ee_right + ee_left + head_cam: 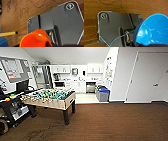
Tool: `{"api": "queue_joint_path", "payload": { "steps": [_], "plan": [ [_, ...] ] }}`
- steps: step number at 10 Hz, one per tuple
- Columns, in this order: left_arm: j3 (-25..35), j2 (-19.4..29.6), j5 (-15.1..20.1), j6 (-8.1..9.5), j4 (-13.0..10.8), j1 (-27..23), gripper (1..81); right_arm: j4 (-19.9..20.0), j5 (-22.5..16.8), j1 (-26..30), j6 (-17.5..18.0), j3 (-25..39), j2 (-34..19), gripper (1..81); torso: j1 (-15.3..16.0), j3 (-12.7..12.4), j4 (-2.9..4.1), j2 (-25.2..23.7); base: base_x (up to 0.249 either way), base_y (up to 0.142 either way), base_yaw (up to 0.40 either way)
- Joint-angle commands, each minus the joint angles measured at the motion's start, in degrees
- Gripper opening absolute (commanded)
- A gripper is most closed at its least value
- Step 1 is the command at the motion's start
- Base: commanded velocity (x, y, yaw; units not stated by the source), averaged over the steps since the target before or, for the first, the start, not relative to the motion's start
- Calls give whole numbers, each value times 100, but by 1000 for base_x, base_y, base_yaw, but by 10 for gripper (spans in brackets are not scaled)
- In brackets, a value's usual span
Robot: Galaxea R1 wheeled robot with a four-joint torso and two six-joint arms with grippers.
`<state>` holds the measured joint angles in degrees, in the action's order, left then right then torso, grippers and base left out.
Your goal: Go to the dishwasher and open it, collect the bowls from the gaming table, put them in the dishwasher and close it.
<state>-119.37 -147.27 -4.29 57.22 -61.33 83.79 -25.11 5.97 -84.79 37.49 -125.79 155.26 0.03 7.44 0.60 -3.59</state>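
Note:
A blue bowl hangs well above the brown wood floor in the left wrist view, with my left gripper shut on its rim at the dark edge below it. An orange bowl is held the same way in my right gripper. The gaming table, with a green field and rods, stands at the left of the head view. Far back in the kitchen, the dishwasher shows as a grey front among white cabinets; I cannot tell if it is open.
Blue-lidded grey bins stand right of the kitchen entrance. A dark desk with a monitor and small coloured items sits at the far left. A white door is in the right wall. Brown floor stretches ahead.

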Motion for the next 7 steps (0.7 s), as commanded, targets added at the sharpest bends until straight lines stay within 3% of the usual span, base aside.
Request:
{"api": "queue_joint_path", "payload": {
  "steps": [1, 7],
  "plan": [
    [89, 136, 68, -9, -63, -288, 10, -108, -184, 291, -5, 82, -115, 10, 0, 0, 0, 0, 110, 0, 0],
    [89, 145, 60, -18, -63, -279, 10, -117, -184, 273, -5, 91, -115, 10, 2, 0, 0, 0, 125, 0, 0]
  ]
}}
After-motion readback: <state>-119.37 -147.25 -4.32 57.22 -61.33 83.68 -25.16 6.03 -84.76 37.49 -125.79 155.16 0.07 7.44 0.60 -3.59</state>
